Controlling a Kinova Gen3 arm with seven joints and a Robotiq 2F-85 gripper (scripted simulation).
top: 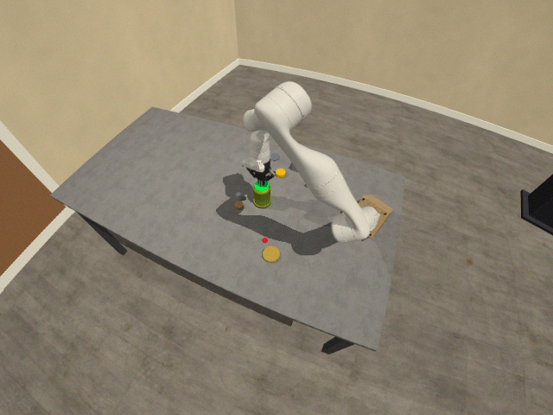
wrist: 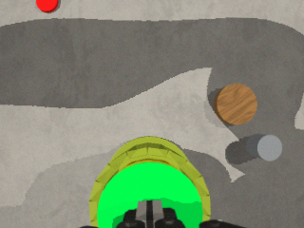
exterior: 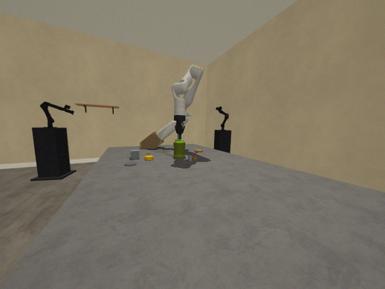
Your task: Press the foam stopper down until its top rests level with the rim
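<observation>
The yellow-green jar [top: 262, 199] [exterior: 179, 150] [wrist: 148, 143] stands upright on the table. The bright green stopper [top: 259, 187] [exterior: 179, 140] [wrist: 142, 182] sits in its mouth; in the exterior view a thin green band shows just above the rim. My gripper [top: 261, 182] [exterior: 179, 138] [wrist: 150, 205] is shut and empty, pointing straight down over the stopper. Its fingertips are at or very close above the stopper's top; whether they touch it I cannot tell. The near part of the stopper is cut off in the wrist view.
A wooden disc [top: 238, 205] [wrist: 236, 104] and a small grey cylinder [exterior: 189, 158] [wrist: 270, 147] stand beside the jar. A yellow disc [top: 280, 172] [exterior: 148, 158], a grey block [exterior: 135, 154], a red disc [top: 264, 239] and a gold disc [top: 270, 253] lie farther off.
</observation>
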